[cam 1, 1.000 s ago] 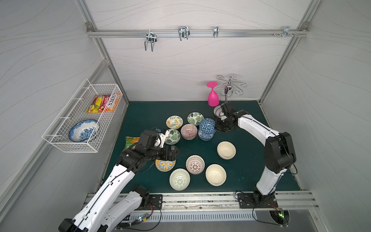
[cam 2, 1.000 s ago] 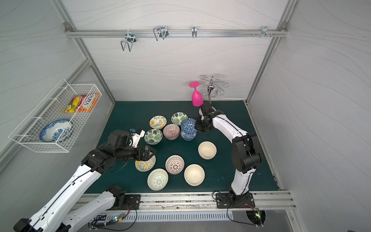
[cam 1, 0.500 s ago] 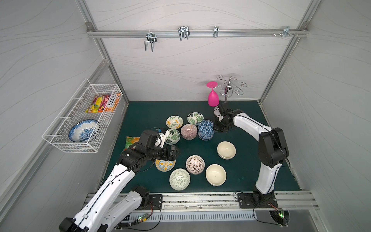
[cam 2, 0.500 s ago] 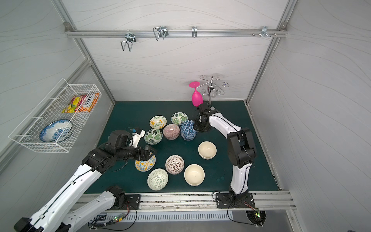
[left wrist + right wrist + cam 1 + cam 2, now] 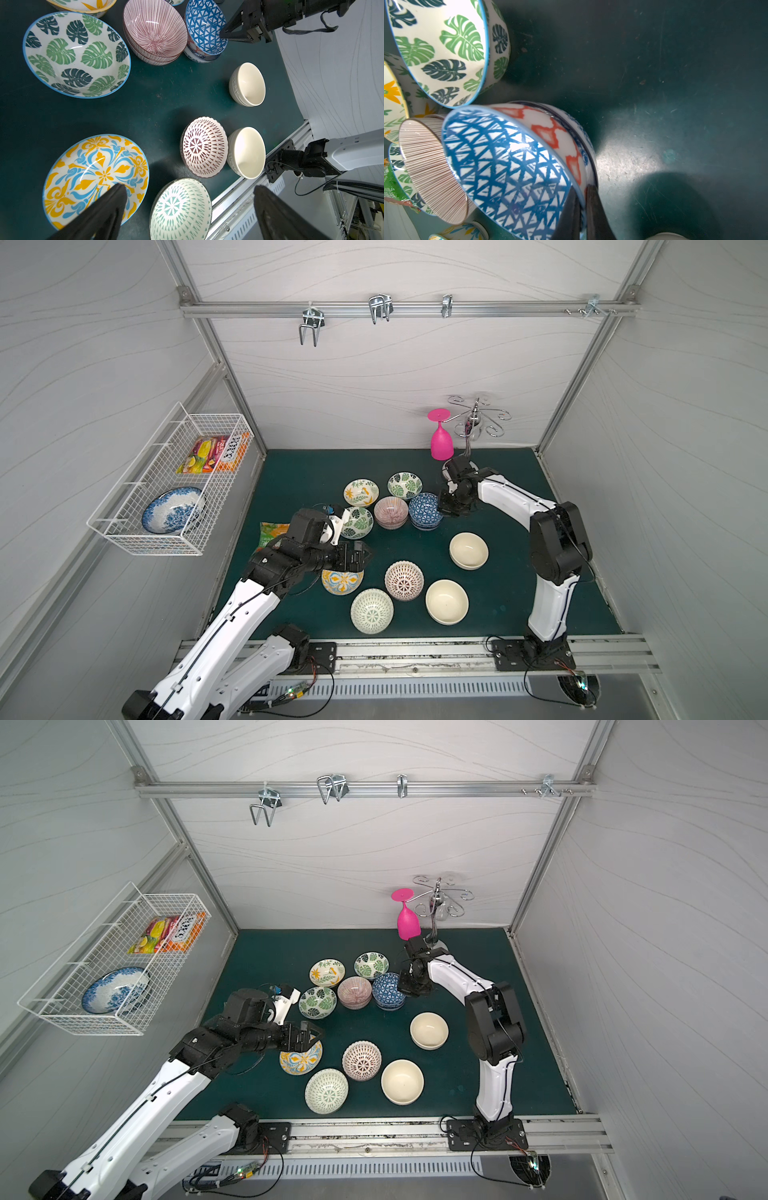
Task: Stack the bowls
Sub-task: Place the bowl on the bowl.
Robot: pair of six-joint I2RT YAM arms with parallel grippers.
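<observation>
The right gripper (image 5: 581, 216) is clamped on the thin rim of the glossy blue-triangle bowl (image 5: 508, 166), whose outer wall bears red diamonds. That bowl sits nested in a second blue bowl (image 5: 197, 57) at the far middle of the scuffed matte green mat (image 5: 675, 83), just right of the pink-striped bowls (image 5: 390, 512). The left gripper (image 5: 189, 188) hangs spread wide above the round yellow floral bowl (image 5: 93, 176) at the near left.

so the blue bowl (image 5: 424, 508) is nested in its twin, striped pair (image 5: 390, 512) stacked right beside it. Everything else sits single and upright: leaf bowls (image 5: 404, 485), yellow floral bowls (image 5: 360, 492), pink lattice (image 5: 404, 580), green lattice (image 5: 371, 610), cream bowls (image 5: 468, 550).
</observation>
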